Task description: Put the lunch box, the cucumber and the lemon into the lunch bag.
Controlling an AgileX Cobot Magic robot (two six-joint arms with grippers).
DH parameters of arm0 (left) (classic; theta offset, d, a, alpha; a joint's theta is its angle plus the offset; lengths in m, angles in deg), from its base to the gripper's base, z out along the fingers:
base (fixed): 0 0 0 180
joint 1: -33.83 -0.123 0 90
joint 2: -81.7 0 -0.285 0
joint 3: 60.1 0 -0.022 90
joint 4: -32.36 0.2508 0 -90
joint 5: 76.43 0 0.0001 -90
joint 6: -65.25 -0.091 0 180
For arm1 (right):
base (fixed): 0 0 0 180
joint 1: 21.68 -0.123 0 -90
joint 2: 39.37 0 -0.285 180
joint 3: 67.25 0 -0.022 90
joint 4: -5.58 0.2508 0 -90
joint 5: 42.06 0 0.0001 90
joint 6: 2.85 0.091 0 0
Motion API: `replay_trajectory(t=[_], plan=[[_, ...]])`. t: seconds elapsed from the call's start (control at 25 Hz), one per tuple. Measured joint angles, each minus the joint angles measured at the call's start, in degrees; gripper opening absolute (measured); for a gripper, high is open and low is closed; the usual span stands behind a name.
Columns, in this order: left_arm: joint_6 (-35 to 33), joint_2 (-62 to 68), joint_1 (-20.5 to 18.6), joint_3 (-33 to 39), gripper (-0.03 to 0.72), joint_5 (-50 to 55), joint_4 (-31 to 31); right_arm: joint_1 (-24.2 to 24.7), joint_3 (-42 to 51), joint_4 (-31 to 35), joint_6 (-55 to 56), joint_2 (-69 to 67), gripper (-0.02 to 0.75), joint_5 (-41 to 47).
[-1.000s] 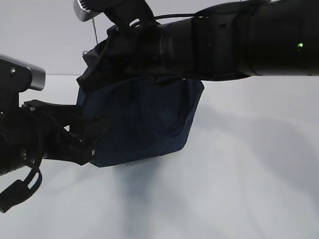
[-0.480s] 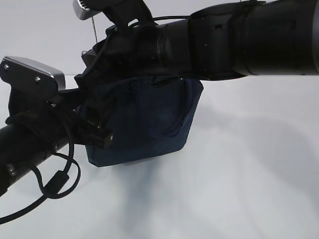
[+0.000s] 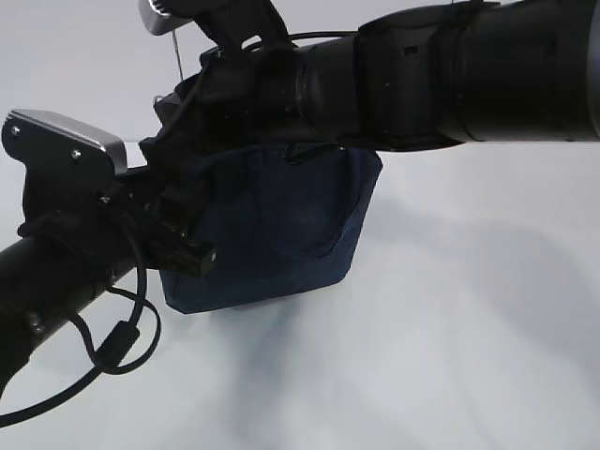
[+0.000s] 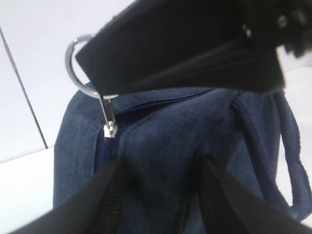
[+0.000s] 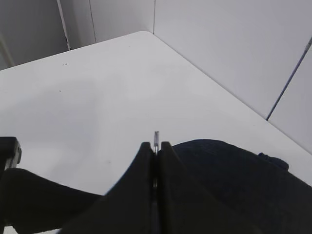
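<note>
Setting: white table (image 3: 469, 309) with pale walls behind; you won't see the lunch box, cucumber or lemon in any view.
Left gripper (image 4: 156, 195): fingers spread, gripping nothing, pressed up to the navy lunch bag (image 3: 281, 234) near its side seam; brace it there.
Zipper: the ring pull (image 4: 78, 68) sits at the bag's top corner.
Right gripper (image 5: 156, 161): fingers pinched tight on a thin metal piece, likely that pull. Draw it steadily along the track, not upward.

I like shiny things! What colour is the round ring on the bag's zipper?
Silver. The round metal zipper ring on the dark navy fabric lunch bag shows best in the left wrist view.
</note>
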Motion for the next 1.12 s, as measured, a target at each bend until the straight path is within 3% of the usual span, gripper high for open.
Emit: replay_trajectory(t=[0.2, 0.36, 0.48, 1.12], plan=[[0.0, 2.63, 0.0, -0.12, 0.279, -3.73, 0.13, 0.0, 0.0, 0.0, 0.22, 0.0, 0.02, 0.0], [0.11, 3.17, 0.0, -0.12, 0.09, -5.11, 0.33, 0.0, 0.0, 0.0, 0.34, 0.0, 0.02, 0.0], [1.4, 3.17, 0.0, -0.12, 0.025, -5.31, 0.33, 0.0, 0.0, 0.0, 0.47, 0.0, 0.02, 0.0], [2.85, 3.17, 0.0, -0.34, 0.011, -6.5, 0.07, 0.0, 5.05, -0.03, 4.97, 4.66, 0.02, -2.12]])
